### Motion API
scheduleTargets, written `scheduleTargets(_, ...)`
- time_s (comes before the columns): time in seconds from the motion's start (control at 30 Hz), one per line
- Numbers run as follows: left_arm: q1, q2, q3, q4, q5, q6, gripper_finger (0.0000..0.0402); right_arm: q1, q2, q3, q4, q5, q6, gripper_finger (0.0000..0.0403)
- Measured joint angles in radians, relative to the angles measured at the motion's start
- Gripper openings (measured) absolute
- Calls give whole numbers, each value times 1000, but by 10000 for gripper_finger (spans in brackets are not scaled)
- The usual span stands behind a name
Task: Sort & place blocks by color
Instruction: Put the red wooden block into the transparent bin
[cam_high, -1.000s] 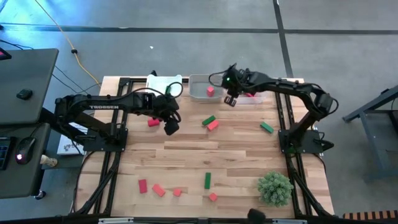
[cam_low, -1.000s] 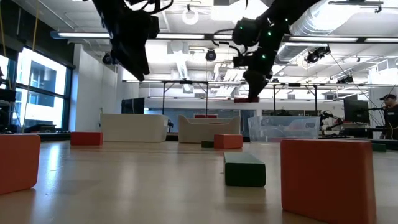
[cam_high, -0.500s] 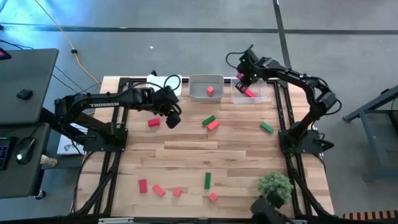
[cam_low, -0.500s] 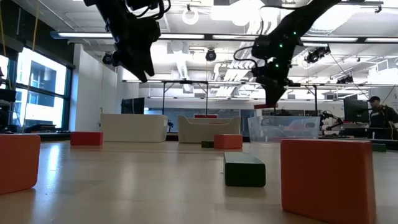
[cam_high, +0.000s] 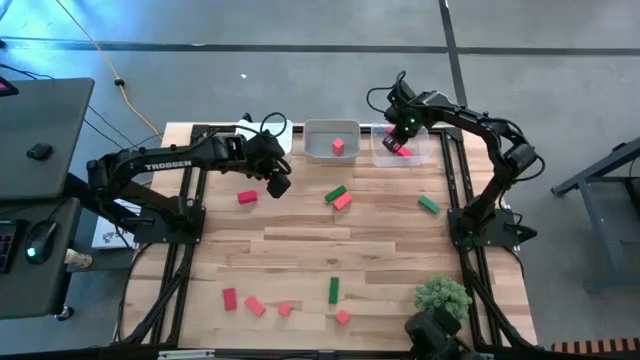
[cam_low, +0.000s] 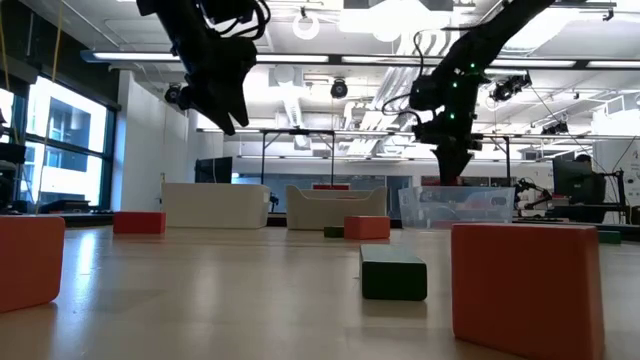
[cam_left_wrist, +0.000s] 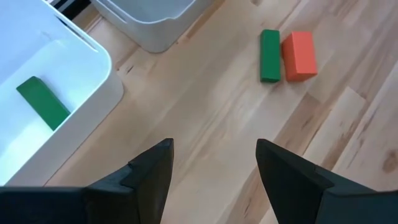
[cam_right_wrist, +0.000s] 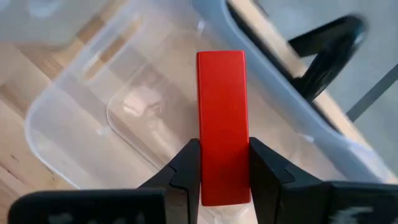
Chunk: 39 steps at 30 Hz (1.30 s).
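Note:
My right gripper (cam_right_wrist: 222, 149) is shut on a red block (cam_right_wrist: 221, 106) and hangs over the clear tray (cam_high: 420, 155) at the far right. My left gripper (cam_left_wrist: 212, 149) stands open and holds nothing, above bare table near the white tray (cam_left_wrist: 93, 74), where a green block (cam_left_wrist: 42, 102) lies. The grey tray (cam_high: 322, 150) between them holds a red cube (cam_high: 339, 146). Green, red and salmon blocks lie flat on the table: a green and salmon pair (cam_high: 339, 196) at mid-table, a red one (cam_high: 246, 197), a green one (cam_high: 428, 205), and several near the front (cam_high: 285, 303). My right gripper pinches the red block's two long sides (cam_right_wrist: 221, 174) between its two fingers, toward one end of the bar. The fingers come from above, pointing steeply down, and the bar runs on past the fingertips. It hangs clear above the clear tray's floor.
A bushy green plant ball (cam_high: 442, 300) stands at the front right corner. The three trays line the far edge. Black frame rails run along the table's left and right sides. Bare wood lies across the middle of the table (cam_high: 330, 245).
My right gripper has carried the red block toward the table's right, from the gap beside the grey tray to above the clear tray, rolling as it went and sinking a little. My left gripper, still open, has drifted toward the far edge, closer to the white tray.

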Motion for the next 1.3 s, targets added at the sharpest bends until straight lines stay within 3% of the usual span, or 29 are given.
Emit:
scheduleTargets(0.43,7,0,0,0,0,0,218,-7,114,0,-36,15,21,78)
scheduleTargets(1.13,6,0,0,-1,0,-1,218,-38,141,0,-89,38,45,85)
scheduleTargets(1.3,5,0,0,-1,0,-3,218,-38,141,0,-90,39,45,105)
